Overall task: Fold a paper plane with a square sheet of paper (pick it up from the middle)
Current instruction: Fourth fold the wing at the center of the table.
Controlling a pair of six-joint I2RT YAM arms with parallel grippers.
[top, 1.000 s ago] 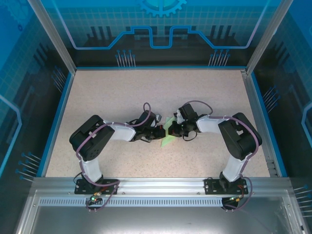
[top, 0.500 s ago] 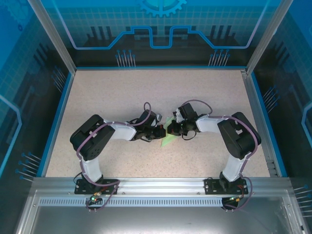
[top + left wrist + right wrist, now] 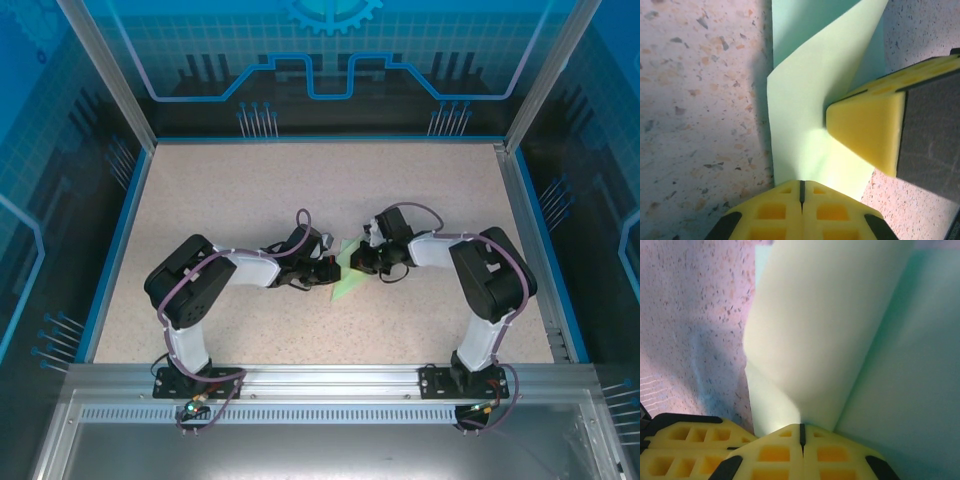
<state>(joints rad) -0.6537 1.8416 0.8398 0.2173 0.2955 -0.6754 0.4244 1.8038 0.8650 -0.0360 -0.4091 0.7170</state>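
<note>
The square sheet of paper (image 3: pixel 346 283), pale mint green, lies partly folded at the table's middle between both grippers. My left gripper (image 3: pixel 331 272) comes in from the left. In the left wrist view its yellow jaws (image 3: pixel 801 186) are shut, pinching the paper's near edge (image 3: pixel 810 100), which bends up in a crease. My right gripper (image 3: pixel 357 263) meets it from the right. Its jaws (image 3: pixel 801 429) are shut on a curled flap of the paper (image 3: pixel 830 330). The right fingers (image 3: pixel 865 130) press on the sheet just ahead of the left tips, and the left fingers (image 3: pixel 680 437) sit close beside the right ones.
The speckled beige table (image 3: pixel 300 190) is bounded by a blue rim and by transparent blue walls at the back and sides. An aluminium rail (image 3: pixel 330 385) carrying both arm bases runs along the near edge.
The right wrist has shifted slightly right and toward the far side, bending the paper's flap further over. The left arm has stayed put.
</note>
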